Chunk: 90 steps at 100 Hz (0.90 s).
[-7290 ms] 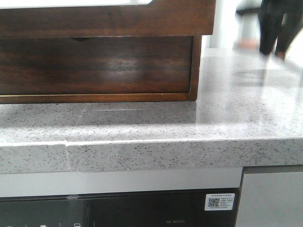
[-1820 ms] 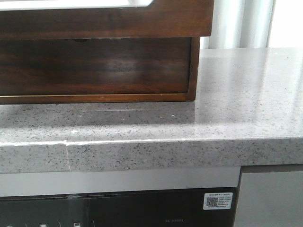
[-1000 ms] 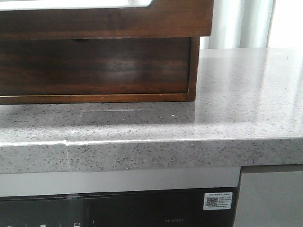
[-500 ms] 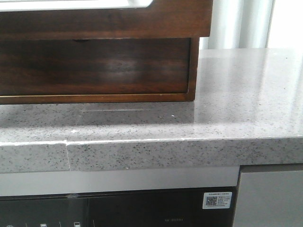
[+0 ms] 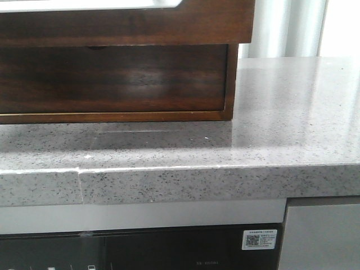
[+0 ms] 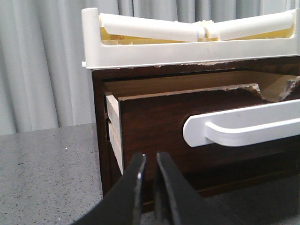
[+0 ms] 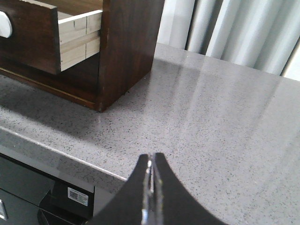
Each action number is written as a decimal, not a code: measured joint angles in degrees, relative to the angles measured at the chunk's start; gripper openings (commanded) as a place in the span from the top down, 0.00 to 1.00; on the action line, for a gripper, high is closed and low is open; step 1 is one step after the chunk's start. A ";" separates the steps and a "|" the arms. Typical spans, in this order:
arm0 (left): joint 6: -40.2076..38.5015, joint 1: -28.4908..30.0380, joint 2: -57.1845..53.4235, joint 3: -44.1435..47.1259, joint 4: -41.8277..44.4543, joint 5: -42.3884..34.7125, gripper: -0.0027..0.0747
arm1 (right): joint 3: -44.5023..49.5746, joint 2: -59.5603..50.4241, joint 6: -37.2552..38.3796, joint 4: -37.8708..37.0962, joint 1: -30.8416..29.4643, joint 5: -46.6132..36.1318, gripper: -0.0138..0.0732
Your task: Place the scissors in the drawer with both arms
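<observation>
The scissors do not appear in any view, so their place cannot be told. By the task's wording they are likely light, stiff and slippery metal, best taken across the blades near the pivot; that is a judgement, not something shown.

The drawer (image 6: 187,136) is dark brown wood with a white bar handle (image 6: 243,124). It stands pulled partly out of its cabinet (image 7: 126,47), its pale wooden side (image 7: 79,40) exposed. It should slide stiffly and be held by the handle. A white tray (image 6: 187,44) sits on the cabinet top.

The left gripper (image 6: 149,180) hovers in front of the drawer face below the handle, fingers nearly together with a thin gap, holding nothing.

The right gripper (image 7: 152,180) hangs above the speckled grey countertop (image 7: 225,122), well apart from the cabinet, fingers pressed together and empty.
</observation>
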 measured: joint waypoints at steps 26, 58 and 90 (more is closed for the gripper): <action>0.00 0.00 0.00 0.00 0.00 0.00 0.96 | 0.00 0.00 0.09 2.69 0.00 -7.95 0.96; 0.00 0.00 0.00 0.43 0.00 -0.23 0.96 | 0.00 0.00 0.09 2.79 0.00 -9.70 0.96; 0.00 8.51 0.00 7.54 -9.12 9.31 0.96 | 0.00 0.00 0.09 2.80 0.00 -9.70 0.96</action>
